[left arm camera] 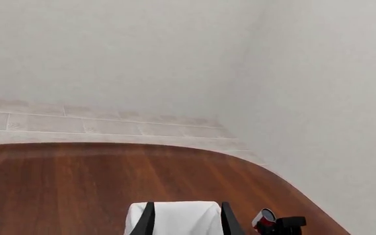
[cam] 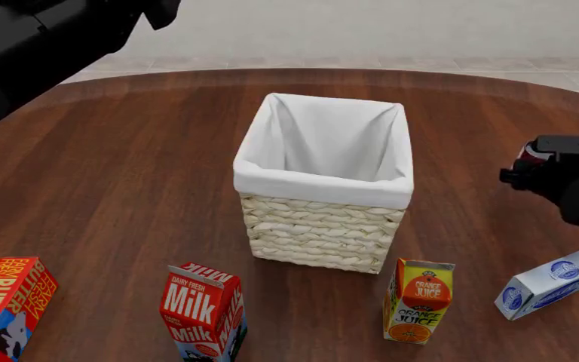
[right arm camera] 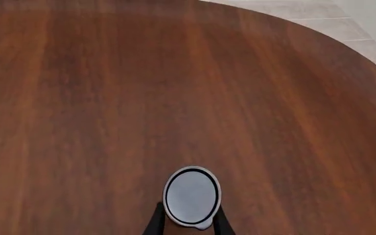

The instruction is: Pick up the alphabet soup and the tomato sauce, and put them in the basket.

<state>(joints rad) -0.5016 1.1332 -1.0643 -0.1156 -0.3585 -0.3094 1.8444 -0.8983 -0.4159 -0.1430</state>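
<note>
Left wrist: left gripper [left arm camera: 186, 205] spread wide and empty, with the basket [left arm camera: 175, 220] beyond its fingers.
Front: basket mid-table; right gripper [cam: 531, 162] to its right.
Right wrist: jaws clamp the tomato sauce [right arm camera: 191, 195], grey end showing.

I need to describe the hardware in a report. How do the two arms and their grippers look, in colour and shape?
Both arms are plain black with no visible markings or cables. The left arm is bulky and rounded. The right gripper has a flat rectangular block on top. In the wrist views, the fingers are thin, dark and tapered.
</note>
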